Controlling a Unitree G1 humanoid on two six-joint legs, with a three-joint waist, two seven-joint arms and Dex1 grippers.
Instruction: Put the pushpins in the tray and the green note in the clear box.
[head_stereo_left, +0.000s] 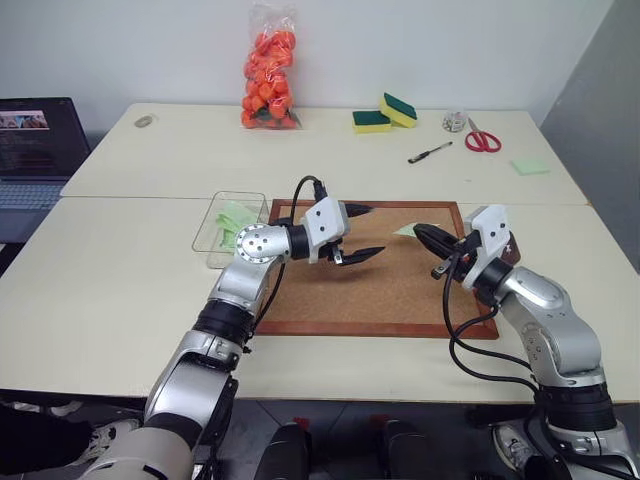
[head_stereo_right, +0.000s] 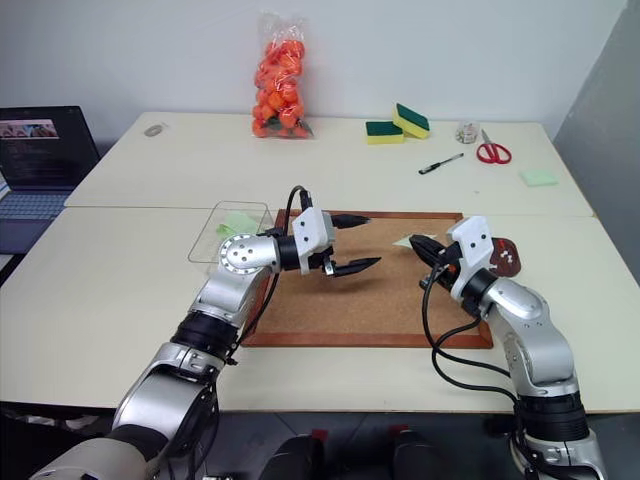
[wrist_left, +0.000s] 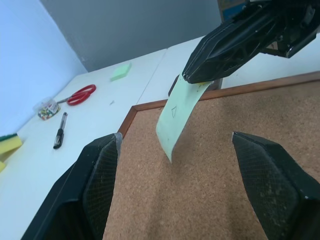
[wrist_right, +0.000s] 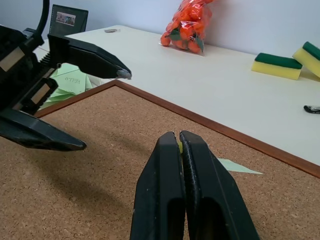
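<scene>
Green note (wrist_left: 179, 111) hangs from my right claw (wrist_left: 197, 76), pinched at its top edge between the two black fingers pressed together, and the slip droops down over the right side of the corkboard (head_stereo_left: 400, 290), a faint mark on its face. My left claw (head_stereo_left: 362, 232) hovers level above the middle of the board, pointing at the right one, its fingers (wrist_left: 100, 175) spread wide apart with nothing between them, the note dangling just ahead of the gap without touching either finger.

Off to my left, the clear box (head_stereo_left: 222, 222) sits against the board's left frame, with pale green slips lying inside it. On the other side, the tray (head_stereo_right: 503, 256) shows as a dark brown dish just past my right wrist, beside the board's right frame, small light specks in it; whether those are pushpins I cannot tell.

Farther back on the table: red-handled scissors (head_stereo_left: 482, 138), a small round jar (head_stereo_left: 455, 121), a black pen (head_stereo_left: 429, 152), a pale green pad (head_stereo_left: 530, 166), two green-and-yellow sponges (head_stereo_left: 385, 113) and a bag of orange fruit (head_stereo_left: 270, 70). A laptop (head_stereo_left: 35, 150) stands at the far left.
</scene>
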